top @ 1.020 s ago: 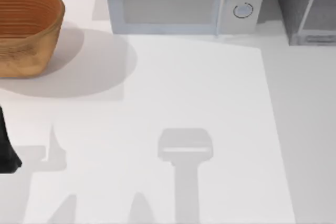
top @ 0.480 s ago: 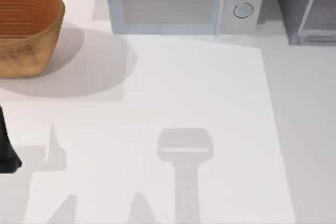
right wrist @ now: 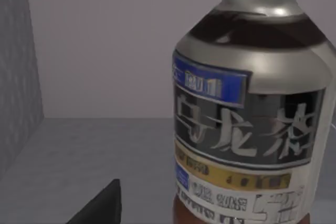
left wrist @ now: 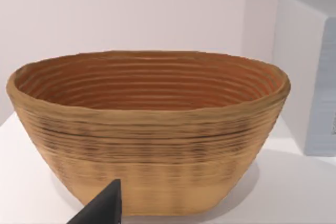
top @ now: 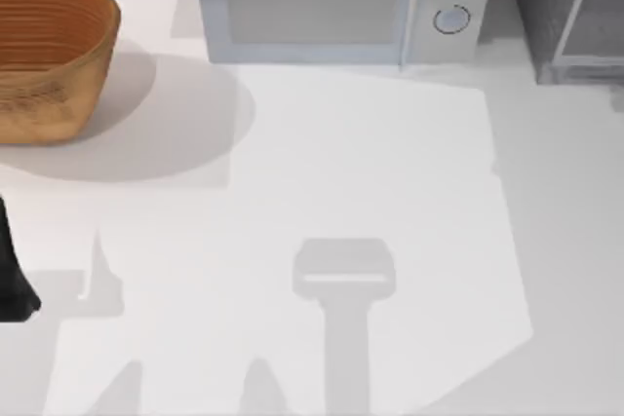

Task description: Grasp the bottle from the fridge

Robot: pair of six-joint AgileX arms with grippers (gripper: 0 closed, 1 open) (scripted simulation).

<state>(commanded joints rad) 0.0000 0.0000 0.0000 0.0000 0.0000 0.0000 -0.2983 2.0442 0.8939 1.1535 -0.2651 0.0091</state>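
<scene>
Right end effector (right wrist: 100, 205) near half-cropped bottle (right wrist: 252, 114)

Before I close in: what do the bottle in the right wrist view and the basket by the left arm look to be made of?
The dark brown bottle with a white cap looks like glossy clear plastic: bright highlights on its shoulder, dark liquid showing through, a printed wrap label. The tan oval basket looks like matt coiled cane or wicker, judging by its stacked ridged rings, though moulded material cannot be ruled out.
</scene>
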